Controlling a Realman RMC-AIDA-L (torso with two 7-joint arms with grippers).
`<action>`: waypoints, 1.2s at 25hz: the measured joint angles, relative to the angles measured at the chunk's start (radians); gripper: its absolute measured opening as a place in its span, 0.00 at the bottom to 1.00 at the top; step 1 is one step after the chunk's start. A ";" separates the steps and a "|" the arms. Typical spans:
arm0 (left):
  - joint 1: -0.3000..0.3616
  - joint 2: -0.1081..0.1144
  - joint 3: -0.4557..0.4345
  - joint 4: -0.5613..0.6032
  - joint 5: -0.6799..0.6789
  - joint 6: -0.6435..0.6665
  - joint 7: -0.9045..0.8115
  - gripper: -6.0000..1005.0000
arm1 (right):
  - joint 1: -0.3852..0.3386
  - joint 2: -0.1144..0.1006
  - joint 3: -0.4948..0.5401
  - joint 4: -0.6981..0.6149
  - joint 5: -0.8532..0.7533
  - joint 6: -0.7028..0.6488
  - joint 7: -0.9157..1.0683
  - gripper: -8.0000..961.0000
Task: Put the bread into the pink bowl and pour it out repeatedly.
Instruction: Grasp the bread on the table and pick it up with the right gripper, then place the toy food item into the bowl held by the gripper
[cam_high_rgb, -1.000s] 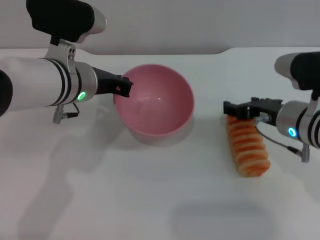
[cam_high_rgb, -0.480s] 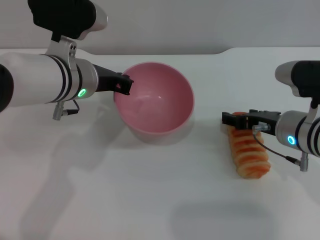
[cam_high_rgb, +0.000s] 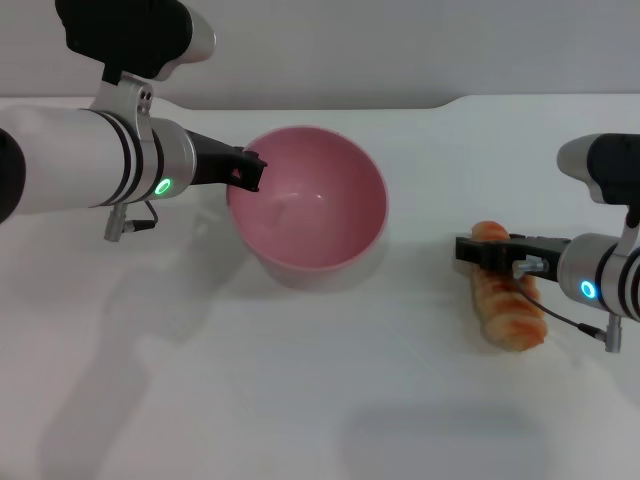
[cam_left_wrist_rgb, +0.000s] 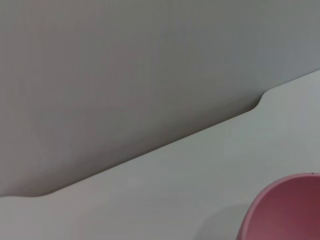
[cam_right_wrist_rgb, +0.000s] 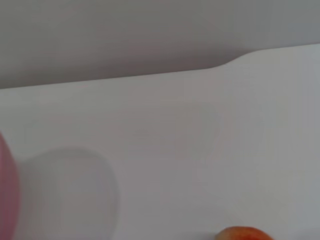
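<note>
The pink bowl (cam_high_rgb: 308, 207), smooth, round and plain with a glossy plastic sheen, sits tipped a little on the matte white table (cam_high_rgb: 300, 400), and the left gripper (cam_high_rgb: 248, 172) pinches its rim on the robot's left side, black fingers closed on the thin wall. Well apart to the right, the bread (cam_high_rgb: 508, 302), an oblong loaf with a ridged orange-brown surface and paler stripes, lies on the table with one rounded end pointing away from the robot. The right gripper (cam_high_rgb: 490, 252) reaches across that far end with its dark fingers pressed against the loaf, clamping it.
</note>
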 joint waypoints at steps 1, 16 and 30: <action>0.000 0.000 0.000 0.001 0.000 -0.002 0.000 0.05 | -0.002 0.000 0.001 -0.001 0.000 0.001 -0.001 0.82; 0.000 0.000 -0.001 -0.003 -0.003 -0.009 0.013 0.05 | -0.046 0.000 0.021 -0.161 -0.083 0.043 -0.072 0.60; -0.031 -0.009 0.051 -0.063 -0.030 0.023 0.007 0.05 | -0.044 0.002 0.041 -0.564 -0.213 0.178 -0.079 0.44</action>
